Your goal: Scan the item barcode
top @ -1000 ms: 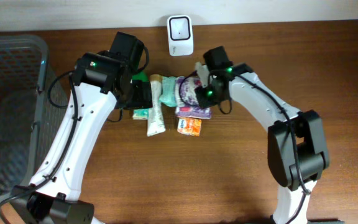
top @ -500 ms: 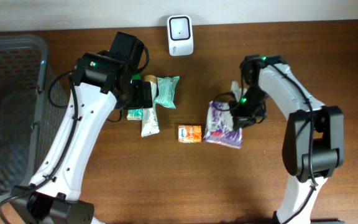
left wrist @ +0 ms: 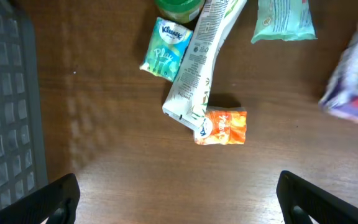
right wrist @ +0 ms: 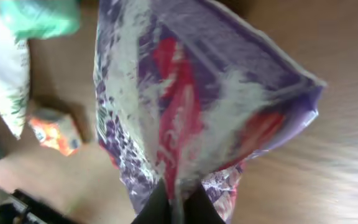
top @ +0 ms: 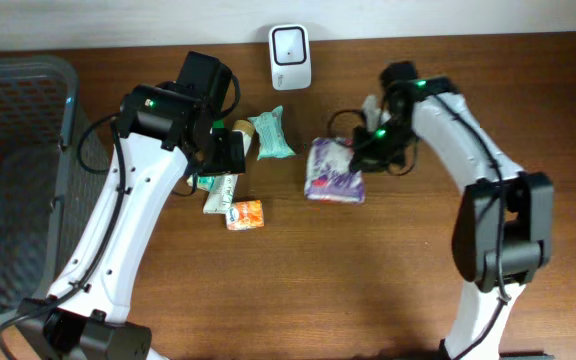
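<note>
Right gripper (right wrist: 173,202) is pinched tight on one edge of the purple packet (top: 334,170), so the bag hangs from the fingers with its broad face free. It sits near the white scanner (top: 290,43), in front of it and a little to its right, probably so a barcode can be turned toward it. Left gripper (left wrist: 178,186) hangs spread wide and empty above the tube (left wrist: 197,68), green tissue pack (left wrist: 165,56) and orange sachet (left wrist: 222,127), seemingly waiting its turn.

Soft, even light, faint shadows; the purple packet (right wrist: 191,106) is motion-blurred in both wrist views.
</note>
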Controlling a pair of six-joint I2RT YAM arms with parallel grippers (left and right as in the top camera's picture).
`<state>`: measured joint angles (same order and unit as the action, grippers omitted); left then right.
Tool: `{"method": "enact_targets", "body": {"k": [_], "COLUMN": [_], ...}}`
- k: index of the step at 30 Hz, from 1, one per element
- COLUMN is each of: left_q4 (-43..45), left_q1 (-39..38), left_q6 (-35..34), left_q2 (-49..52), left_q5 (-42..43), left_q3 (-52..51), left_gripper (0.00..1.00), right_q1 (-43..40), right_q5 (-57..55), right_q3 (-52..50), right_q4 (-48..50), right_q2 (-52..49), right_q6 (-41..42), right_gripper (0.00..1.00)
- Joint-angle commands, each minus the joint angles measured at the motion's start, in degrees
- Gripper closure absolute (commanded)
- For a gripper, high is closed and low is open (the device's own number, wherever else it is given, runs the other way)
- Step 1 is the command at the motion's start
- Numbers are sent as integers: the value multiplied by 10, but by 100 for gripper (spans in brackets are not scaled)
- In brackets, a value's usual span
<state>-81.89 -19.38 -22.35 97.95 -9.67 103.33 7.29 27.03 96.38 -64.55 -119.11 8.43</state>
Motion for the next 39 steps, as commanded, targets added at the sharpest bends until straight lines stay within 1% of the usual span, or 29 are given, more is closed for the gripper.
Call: {"method": "enact_targets", "body": {"k": [1,4,6,7,8,9,11,12,13,14,15,16,18,19,20,21,23,24,25,26,27,28,29,30,32,34,35,37,39], "left_q4": [-1,-1,-1,-1,-1,-1,-1,-1,-1,-1,-1,-1,-1,-1,-1,-1,-1,-1,-1,-1,-1,-1,-1,-1,-1,-1,-1,-1,-1], "left_q1": [3,3,3,3,3,3,3,3,3,3,3,3,3,3,3,3,3,3,3,3,3,3,3,3,3,3,3,3,3], "left_q6": [-8,-8,-8,-8,-8,-8,-8,-8,-8,-8,-8,-8,-8,-8,-8,-8,-8,-8,-8,-8,-8,-8,-8,-8,-8,-8,-8,-8,-8], "left_q2": [-2,-2,-2,-2,-2,-2,-2,-2,-2,-2,-2,-2,-2,-2,-2,-2,-2,-2,-2,-2,-2,-2,-2,-2,-2,-2,-2,-2,-2], "left_q5": [0,0,0,0,0,0,0,0,0,0,0,0,0,0,0,0,0,0,0,0,0,0,0,0,0,0,0,0,0], "left_q3": [1,1,1,1,1,1,1,1,1,1,1,1,1,1,1,1,1,1,1,1,1,1,1,1,1,1,1,1,1], "left_gripper": [1,1,1,1,1,1,1,1,1,1,1,1,1,1,1,1,1,1,1,1,1,1,1,1,1,1,1,1,1], "right_q1": [-12,7,19,21,21,21,15,9,2,-3,-11,-29,-55,-63,-65,-62,-51,-46,-41,-34,-28,-21,-16,-12,-16,-13,-6,0,-2], "right_q5": [-7,-7,-5,15,56,64,66,64,64,62,56,53,52,31,31,34,39,63,88,114,120,120,120,121,125,124,123,117,117], "right_q3": [10,-6,-26,-32,-32,-32,-30,-22,-8,4,26,61,74,57,41,13,-54,-101,-129,-160,-179,-189,-190,-189,-163,-94,-71,-61,-61], "right_q4": [-2,13,56,74,83,89,84,70,49,36,13,-18,-35,-34,-33,-15,60,126,170,221,251,272,282,287,265,171,146,142,143], "right_q2": [7,7,7,7,7,7,7,7,7,7,7,7,7,7,7,7,6,7,7,6,7,7,7,7,7,7,7,7,7], "right_q6": [-102,-104,-106,-116,-158,-177,-176,-176,-175,-163,-138,-94,-60,-60,-60,-56,8,59,72,73,73,73,69,64,1,-115,-174,-215,-215], "right_gripper": [96,96,96,96,95,95,85,72,56,48,44,28,8,1,0,0,0,3,5,11,20,41,73,96,96,96,96,96,96]}}
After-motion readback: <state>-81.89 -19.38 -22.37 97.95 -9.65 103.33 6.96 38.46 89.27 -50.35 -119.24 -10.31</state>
